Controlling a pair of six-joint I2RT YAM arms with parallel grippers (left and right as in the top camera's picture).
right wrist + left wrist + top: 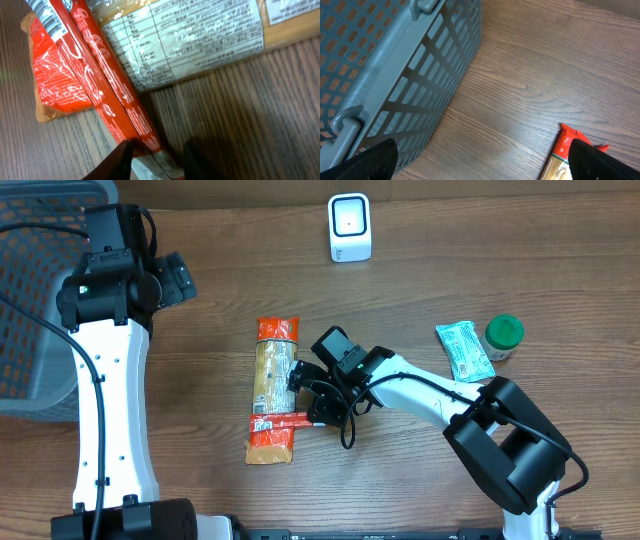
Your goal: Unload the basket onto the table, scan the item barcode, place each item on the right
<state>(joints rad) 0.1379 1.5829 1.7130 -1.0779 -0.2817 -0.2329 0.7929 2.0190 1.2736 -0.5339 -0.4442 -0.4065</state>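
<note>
The item is a long pasta packet (274, 385) with red ends and a clear middle, lying flat in the middle of the table. A white scanner (349, 227) stands at the far edge. My right gripper (312, 396) is low at the packet's right side. In the right wrist view its dark fingers (122, 160) stand a little apart, astride a thin red stick pack lying across the packet, not clamped on it. Barcode stripes (46, 14) show on that stick pack at the top left. My left gripper (182, 277) hangs wide open beside the basket, holding nothing (480, 165).
A grey mesh basket (30, 300) fills the far left corner; its wall (395, 75) is close to the left gripper. A teal sachet (463, 350) and a green-capped bottle (504, 337) lie at the right. The packet's red end (566, 150) sits by the left gripper's right finger.
</note>
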